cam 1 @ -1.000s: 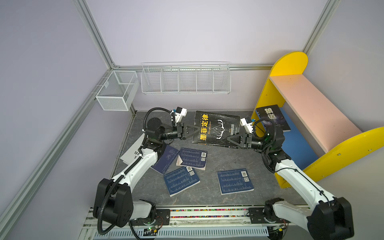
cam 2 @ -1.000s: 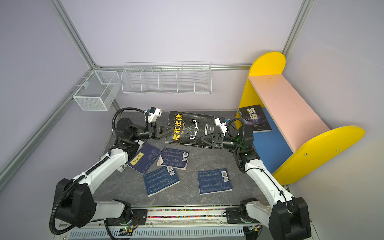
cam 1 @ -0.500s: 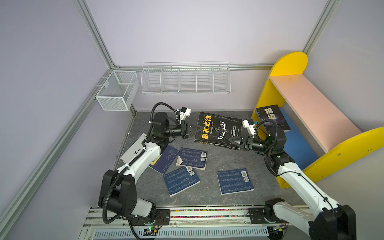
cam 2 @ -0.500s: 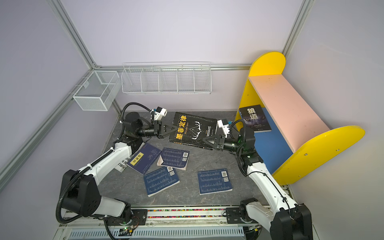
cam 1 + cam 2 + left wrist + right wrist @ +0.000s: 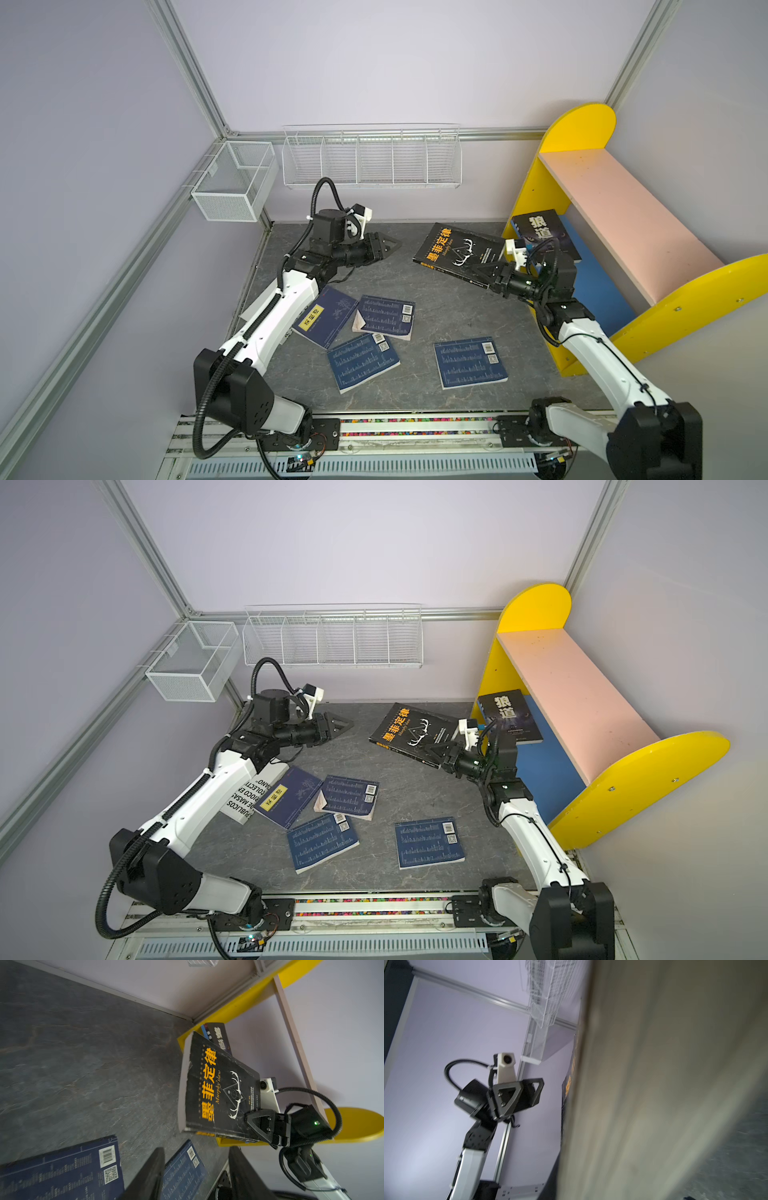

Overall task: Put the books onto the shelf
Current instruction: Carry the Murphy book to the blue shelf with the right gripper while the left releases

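Note:
A black book with an orange title [image 5: 453, 253] [image 5: 409, 729] [image 5: 216, 1088] hangs tilted above the grey floor, just left of the shelf [image 5: 623, 220] [image 5: 582, 696]. My right gripper [image 5: 484, 272] [image 5: 436, 750] [image 5: 248, 1124] is shut on its near right corner. The book's page edge [image 5: 675, 1084] fills the right wrist view. My left gripper [image 5: 388, 249] [image 5: 343, 729] [image 5: 197, 1176] stands open and empty, well left of the book. A second black book [image 5: 544, 232] [image 5: 509, 715] lies on the shelf's blue lower board [image 5: 598, 286]. Several navy books [image 5: 384, 316] [image 5: 361, 361] [image 5: 469, 361] lie on the floor, one with a yellow label [image 5: 328, 316].
A white book with black lettering [image 5: 249, 800] lies partly under my left arm. A white wire rack [image 5: 370, 160] and a mesh basket [image 5: 232, 183] hang on the back and left walls. The arms' base rail [image 5: 415, 428] runs along the front.
My left gripper has opened and let go of the black book. The right gripper, still shut on the book, has carried it right towards the shelf.

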Controlling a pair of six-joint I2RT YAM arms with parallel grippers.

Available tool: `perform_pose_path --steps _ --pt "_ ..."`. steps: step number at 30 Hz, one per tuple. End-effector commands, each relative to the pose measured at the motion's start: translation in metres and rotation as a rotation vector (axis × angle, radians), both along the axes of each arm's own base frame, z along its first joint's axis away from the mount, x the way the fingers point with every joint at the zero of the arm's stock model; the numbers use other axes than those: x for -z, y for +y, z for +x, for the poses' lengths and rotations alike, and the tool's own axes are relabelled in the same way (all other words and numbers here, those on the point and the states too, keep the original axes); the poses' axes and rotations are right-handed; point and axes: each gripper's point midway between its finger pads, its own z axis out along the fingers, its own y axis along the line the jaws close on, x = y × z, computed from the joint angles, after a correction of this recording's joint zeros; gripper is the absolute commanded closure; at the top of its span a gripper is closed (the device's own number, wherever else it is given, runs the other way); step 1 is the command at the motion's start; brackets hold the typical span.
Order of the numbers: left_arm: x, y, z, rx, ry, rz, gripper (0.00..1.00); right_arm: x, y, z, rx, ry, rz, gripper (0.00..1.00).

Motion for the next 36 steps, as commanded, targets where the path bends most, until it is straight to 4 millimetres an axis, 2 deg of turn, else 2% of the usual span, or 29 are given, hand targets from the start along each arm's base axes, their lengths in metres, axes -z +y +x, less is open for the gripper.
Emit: perform_pose_path --steps 1,5,10,18,23,28,36 --pt "0.001 0.038 -0.006 -0.152 -0.080 0.149 0.40 -0.023 -0.024 0.027 0.132 -0.092 -0.030 0.94" --pt "0.020 0.046 -0.023 -0.168 -0.055 0.133 0.35 -0.028 -0.054 0.046 0.270 -0.126 -0.035 0.94" --pt "0.048 0.051 -0.033 -0.189 0.010 0.135 0.35 -0.033 -0.096 0.063 0.430 -0.137 -0.035 0.94" --pt "0.055 0.046 -0.033 -0.180 0.022 0.077 0.35 -0.029 -0.167 0.079 0.663 -0.131 -0.001 0.94" --pt "0.061 0.044 -0.032 -0.183 0.033 0.062 0.35 -0.034 -0.193 0.078 0.752 -0.145 -0.092 0.94" --pt "0.070 0.040 -0.030 -0.176 0.058 0.044 0.35 -0.023 -0.224 0.077 0.891 -0.128 -0.129 0.94" --pt "0.077 0.036 -0.025 -0.172 0.073 0.043 0.35 -0.029 -0.252 0.091 1.010 -0.178 -0.091 0.94"
